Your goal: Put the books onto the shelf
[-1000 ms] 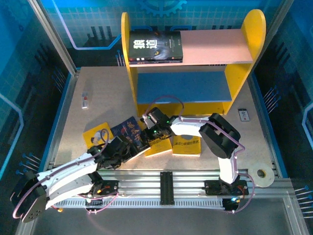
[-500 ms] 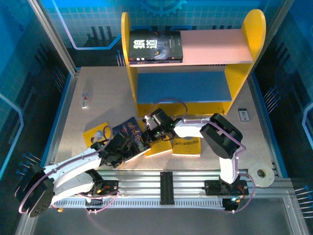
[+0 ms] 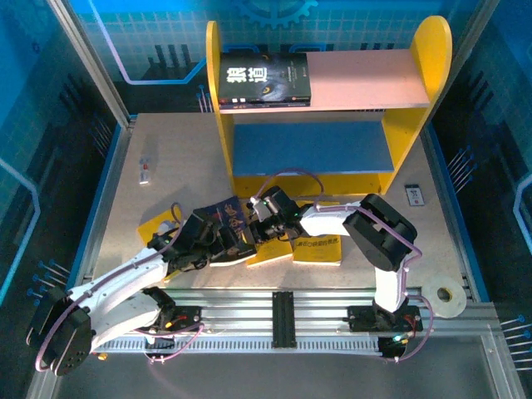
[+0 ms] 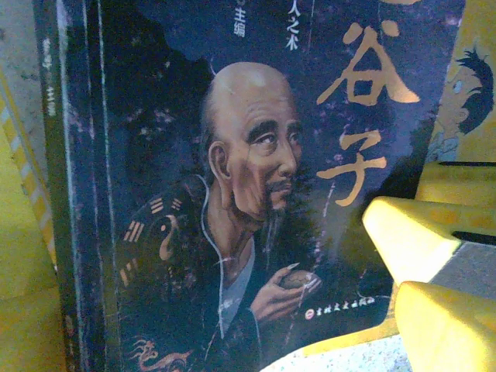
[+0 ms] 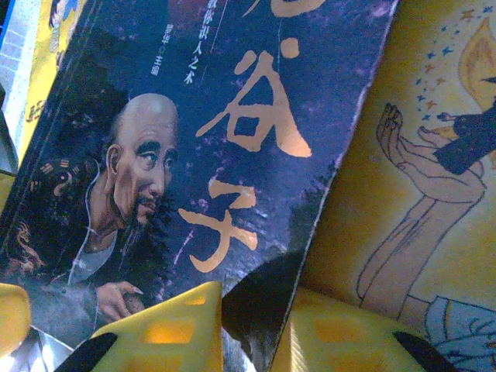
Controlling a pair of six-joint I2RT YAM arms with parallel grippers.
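A dark book (image 3: 223,218) with a bald bearded man's portrait (image 4: 248,170) and gold Chinese title (image 5: 248,124) lies tilted over yellow books (image 3: 316,247) near the table's front. My right gripper (image 3: 254,226) is shut on its edge; the book's corner sits between my yellow fingers (image 5: 170,325). My left gripper (image 3: 221,240) hangs close over the cover's near-left part, open, with its fingers at the left wrist view's edges. Another yellow book (image 3: 158,226) pokes out on the left. The shelf (image 3: 434,50) stands behind, one dark book (image 3: 264,79) flat on its pink upper board (image 3: 366,79).
The shelf's blue lower board (image 3: 316,145) is bare. A small white device (image 3: 145,171) lies at the left, a small card-like item (image 3: 413,194) at the right, a tape roll (image 3: 445,295) by the right front rail. Blue walls enclose the table.
My left arm has slid forward and right, farther over the dark book toward my right gripper. The right gripper has kept its hold on the book's edge and shifted slightly.
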